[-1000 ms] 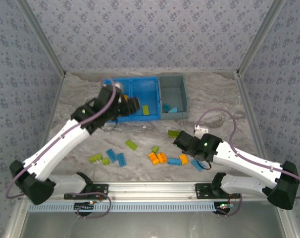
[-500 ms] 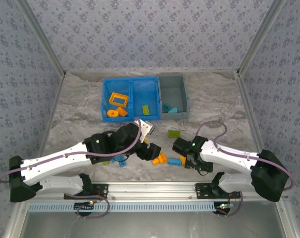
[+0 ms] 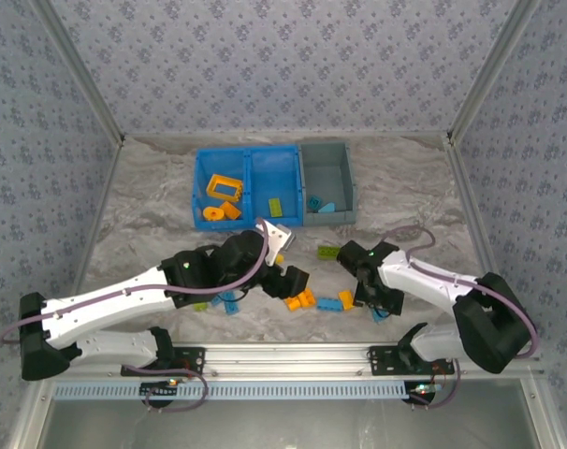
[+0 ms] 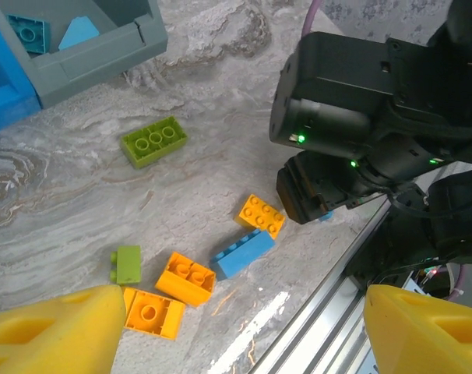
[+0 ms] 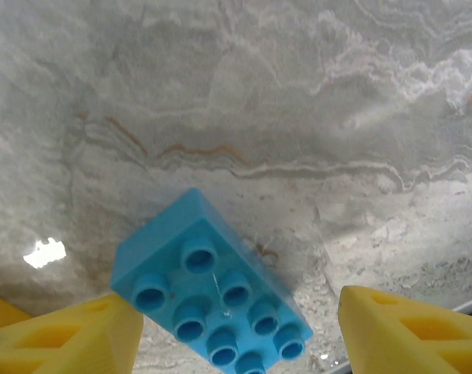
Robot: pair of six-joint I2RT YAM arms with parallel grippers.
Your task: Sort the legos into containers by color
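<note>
We see the left gripper (image 4: 240, 335) spread wide above orange bricks (image 4: 185, 278) near the front rail (image 3: 283, 354). The right gripper (image 5: 240, 331) is wide too, its fingers (image 5: 65, 335) either side of a light blue brick (image 5: 209, 296) lying on the table (image 5: 220, 93), well apart from the grey bin (image 3: 327, 182).

no readable text, labels, brands or numbers on anything
</note>
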